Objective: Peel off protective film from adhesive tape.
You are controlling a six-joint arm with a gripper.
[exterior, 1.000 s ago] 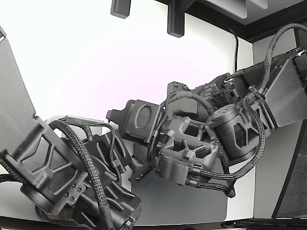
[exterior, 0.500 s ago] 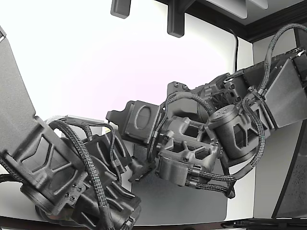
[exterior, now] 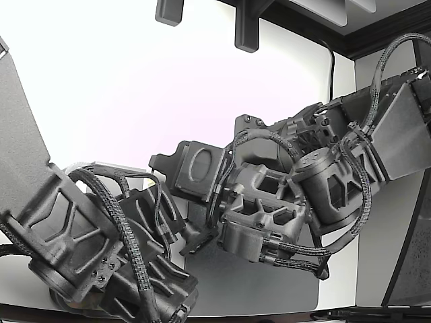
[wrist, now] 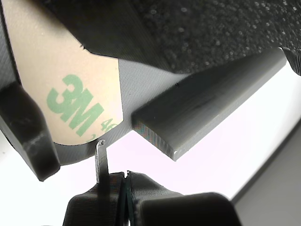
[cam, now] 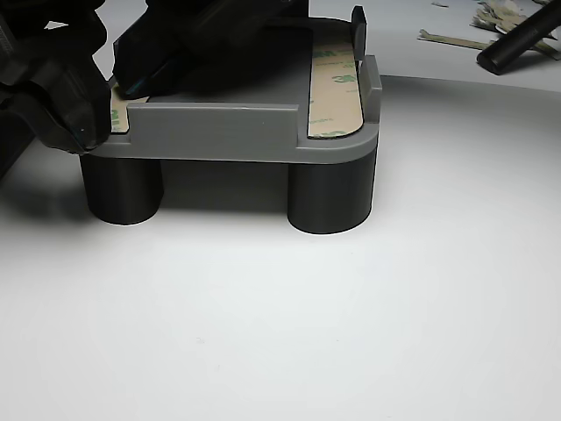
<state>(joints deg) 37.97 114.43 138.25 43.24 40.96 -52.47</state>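
Your white table (cam: 351, 333) fills most of the other view, and a grey mat (exterior: 262, 286) lies on it beneath the arms in the exterior view. Two dark robot arms meet low over that mat: one arm (exterior: 303, 182) reaches in from the exterior view's right, a second arm (exterior: 87, 249) from its left. A grey fixture (cam: 228, 132) stands on dark round legs on the table. Tan tape strips with green 3M print lie on its top: one strip (cam: 335, 92) runs along the other view's right edge, and another strip (wrist: 66, 89) fills the wrist view beside a raised grey rail (wrist: 207, 103). Your gripper (wrist: 101, 155) ends in a thin metal tip whose point sits at that strip's rounded edge; you cannot tell whether its jaws are apart or together. Peeled scraps (cam: 491, 22) lie at the table's far corner.
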